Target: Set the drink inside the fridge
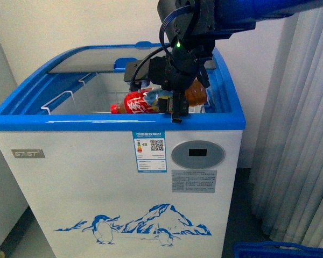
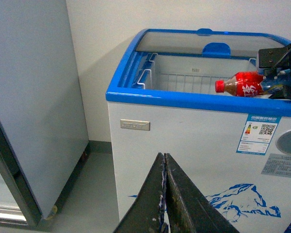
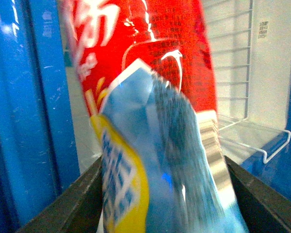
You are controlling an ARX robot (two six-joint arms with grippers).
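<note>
Right gripper (image 1: 172, 107) clamped on drink (image 1: 135, 103), which lies sideways just above the blue rim of the open fridge (image 1: 75, 183). Left gripper (image 2: 164, 158) pressed together, empty. Grey cabinet (image 2: 34, 97) beside fridge, curtain (image 1: 301, 134) on the other side, white wall behind.

A tall grey-white cabinet (image 2: 34, 97) is seen at the left, set on the grey floor (image 2: 94, 194) with the white wall (image 1: 70, 27) behind it. Pale pleated curtains (image 1: 296, 134) are hung at the right. The rim of a blue basket (image 1: 280, 250) is seen low at the near right, before the curtains. A blurred pale-blue and yellow wrapper (image 3: 150, 160) is caught close in the right wrist view.
</note>
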